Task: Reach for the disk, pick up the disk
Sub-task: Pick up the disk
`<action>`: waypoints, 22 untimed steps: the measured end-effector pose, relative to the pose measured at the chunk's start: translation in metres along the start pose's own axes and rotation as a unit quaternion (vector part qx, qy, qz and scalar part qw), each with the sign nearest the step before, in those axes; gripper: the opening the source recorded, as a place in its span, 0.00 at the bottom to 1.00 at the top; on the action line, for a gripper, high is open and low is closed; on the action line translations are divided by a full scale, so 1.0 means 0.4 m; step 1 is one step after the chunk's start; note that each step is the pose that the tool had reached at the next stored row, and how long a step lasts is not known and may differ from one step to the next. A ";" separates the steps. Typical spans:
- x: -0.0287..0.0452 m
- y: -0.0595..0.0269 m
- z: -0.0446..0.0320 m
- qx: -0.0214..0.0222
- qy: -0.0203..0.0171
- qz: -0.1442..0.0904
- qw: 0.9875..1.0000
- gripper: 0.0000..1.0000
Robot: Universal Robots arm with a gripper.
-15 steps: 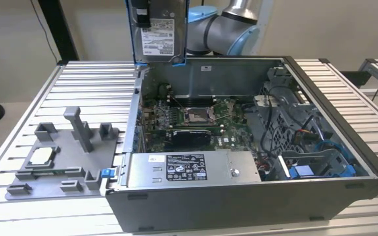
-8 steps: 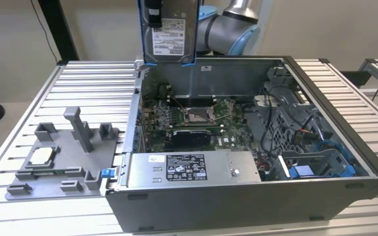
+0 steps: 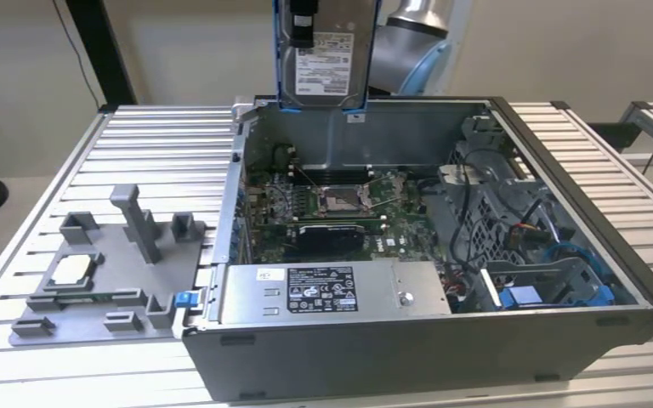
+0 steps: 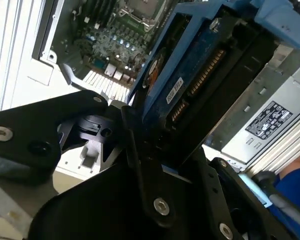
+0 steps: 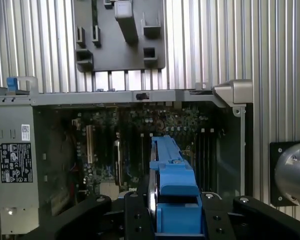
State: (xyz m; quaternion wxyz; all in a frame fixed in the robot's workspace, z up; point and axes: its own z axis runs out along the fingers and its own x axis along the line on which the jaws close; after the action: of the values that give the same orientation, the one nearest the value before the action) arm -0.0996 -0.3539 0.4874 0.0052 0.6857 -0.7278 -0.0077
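Observation:
The disk [image 3: 324, 59], a silver-grey drive with a white label and blue carrier rails, hangs upright above the back wall of the open computer case [image 3: 440, 340]. My gripper [image 5: 172, 212] is shut on it from above. In the first wrist view, the black fingers [image 5: 135, 207] clamp either side of the disk's blue carrier [image 5: 172, 175], with the motherboard far below. The second wrist view shows the disk [image 4: 190, 75] edge-on, its connector side visible, wedged between the black fingers [image 4: 135, 145].
The open case holds a motherboard [image 3: 338, 204], a long grey box with a sticker [image 3: 326, 293] along its front, and a cage with blue parts [image 3: 542, 289] on the exterior view's right. A grey fixture [image 3: 111, 272] carrying a small silver chip [image 3: 71, 270] lies on the slatted table [image 3: 156, 144].

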 end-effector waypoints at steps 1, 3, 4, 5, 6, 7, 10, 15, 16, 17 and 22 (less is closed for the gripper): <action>-0.001 -0.011 0.000 0.000 0.000 0.000 1.000 0.00; -0.002 -0.034 0.000 0.000 0.000 0.000 1.000 0.00; -0.003 -0.045 -0.001 0.000 0.000 0.000 1.000 0.00; -0.003 -0.057 -0.001 0.000 0.000 0.000 1.000 0.00; -0.004 -0.068 -0.001 0.000 0.000 0.000 1.000 0.00; -0.005 -0.080 -0.001 0.000 0.000 0.000 1.000 0.00; -0.007 -0.113 -0.002 0.000 0.000 0.000 1.000 0.00; -0.010 -0.170 -0.003 0.000 0.000 0.000 1.000 0.00; -0.011 -0.181 -0.003 0.000 0.000 0.000 1.000 0.00; -0.011 -0.193 -0.003 0.000 0.000 0.000 1.000 0.00; -0.015 -0.249 -0.004 0.000 0.000 0.000 1.000 0.00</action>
State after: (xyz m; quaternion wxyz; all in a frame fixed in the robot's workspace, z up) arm 0.0002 -0.3540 0.4873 0.0050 0.6858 -0.7278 -0.0078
